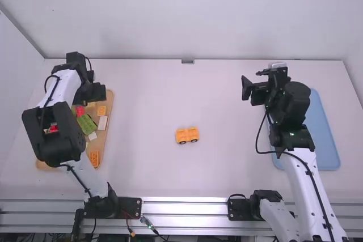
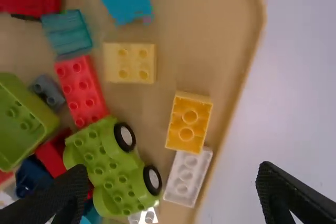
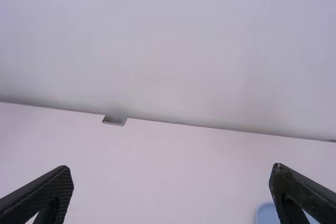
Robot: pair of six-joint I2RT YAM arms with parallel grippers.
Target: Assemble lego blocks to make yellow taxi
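In the high view my left gripper [image 1: 97, 94] hangs over the brown tray of blocks at the left. The left wrist view has my gripper [image 2: 168, 195] open above a yellow-orange block [image 2: 189, 121], a pale yellow block [image 2: 129, 63], a white block [image 2: 188, 177] and a green wheeled piece [image 2: 107, 166]. An orange wheeled car base [image 1: 187, 135] stands mid-table. My right gripper [image 1: 249, 88] is held up near the blue tray; in the right wrist view the gripper [image 3: 170, 187] is open with nothing between its fingers.
The brown tray [image 1: 104, 145] also holds a red block [image 2: 81, 90], a teal block [image 2: 67, 32] and several other pieces. A blue tray [image 1: 323, 140] lies at the right, partly behind the right arm. The back wall [image 1: 187, 15] borders the table.
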